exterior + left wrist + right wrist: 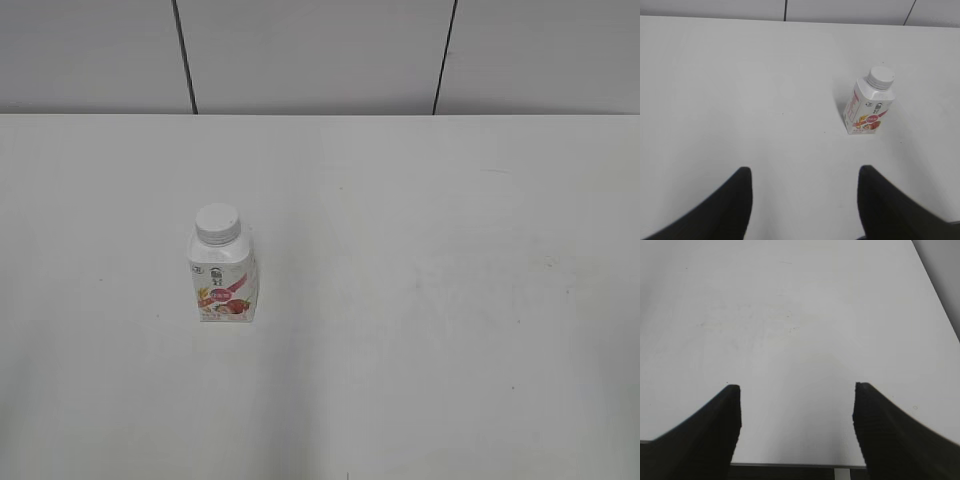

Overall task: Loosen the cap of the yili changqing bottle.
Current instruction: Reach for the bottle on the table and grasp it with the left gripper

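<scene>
The yili changqing bottle (224, 281) stands upright on the white table, left of the middle. It is small, white and squarish, with a red-pink strawberry label. Its white ribbed cap (217, 223) sits on the neck. The left wrist view also shows the bottle (868, 108) and the cap (880, 77), ahead and to the right of my left gripper (804, 172). That gripper is open and empty, well short of the bottle. My right gripper (797, 389) is open and empty over bare table near the front edge. Neither gripper shows in the exterior view.
The white table (450, 300) reaches back to a grey panelled wall (320, 50). The table's front edge (790, 465) and right edge (940, 305) show in the right wrist view.
</scene>
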Motion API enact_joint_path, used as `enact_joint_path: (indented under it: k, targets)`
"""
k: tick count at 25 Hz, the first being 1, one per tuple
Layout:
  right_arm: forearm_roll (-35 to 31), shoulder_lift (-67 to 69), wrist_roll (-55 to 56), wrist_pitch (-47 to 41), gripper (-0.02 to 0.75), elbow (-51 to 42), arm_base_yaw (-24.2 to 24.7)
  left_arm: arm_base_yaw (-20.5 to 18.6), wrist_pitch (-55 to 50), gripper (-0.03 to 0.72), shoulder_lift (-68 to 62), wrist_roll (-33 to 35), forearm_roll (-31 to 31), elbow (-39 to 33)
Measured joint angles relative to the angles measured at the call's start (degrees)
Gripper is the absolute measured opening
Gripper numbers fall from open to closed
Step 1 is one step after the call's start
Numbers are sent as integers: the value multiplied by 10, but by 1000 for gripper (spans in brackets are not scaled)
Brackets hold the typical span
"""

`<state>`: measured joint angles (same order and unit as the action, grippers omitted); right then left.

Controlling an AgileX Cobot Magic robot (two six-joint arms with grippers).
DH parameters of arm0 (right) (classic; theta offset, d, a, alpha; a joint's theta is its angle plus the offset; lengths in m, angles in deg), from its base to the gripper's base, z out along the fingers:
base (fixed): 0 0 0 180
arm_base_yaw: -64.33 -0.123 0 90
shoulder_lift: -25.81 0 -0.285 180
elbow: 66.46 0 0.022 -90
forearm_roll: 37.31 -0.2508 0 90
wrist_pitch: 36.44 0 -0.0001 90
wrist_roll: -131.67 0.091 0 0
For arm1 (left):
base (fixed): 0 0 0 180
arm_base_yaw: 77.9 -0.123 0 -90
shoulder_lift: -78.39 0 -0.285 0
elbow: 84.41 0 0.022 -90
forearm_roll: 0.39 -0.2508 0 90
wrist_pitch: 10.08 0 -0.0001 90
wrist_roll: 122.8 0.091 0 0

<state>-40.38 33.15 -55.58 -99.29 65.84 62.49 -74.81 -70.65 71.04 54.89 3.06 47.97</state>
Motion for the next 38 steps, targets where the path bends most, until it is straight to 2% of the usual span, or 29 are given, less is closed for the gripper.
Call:
enact_joint_path:
  k: [24,30,34,38]
  targets:
    - [0,0,0,0,552,0,0,0,0,419,0,0,1,0]
    - [0,0,0,0,552,0,0,0,11,419,0,0,49,1]
    - [0,0,0,0,552,0,0,0,58,419,-5,0,7,25]
    - [0,0,0,0,552,0,0,0,122,419,-50,23,-67,40]
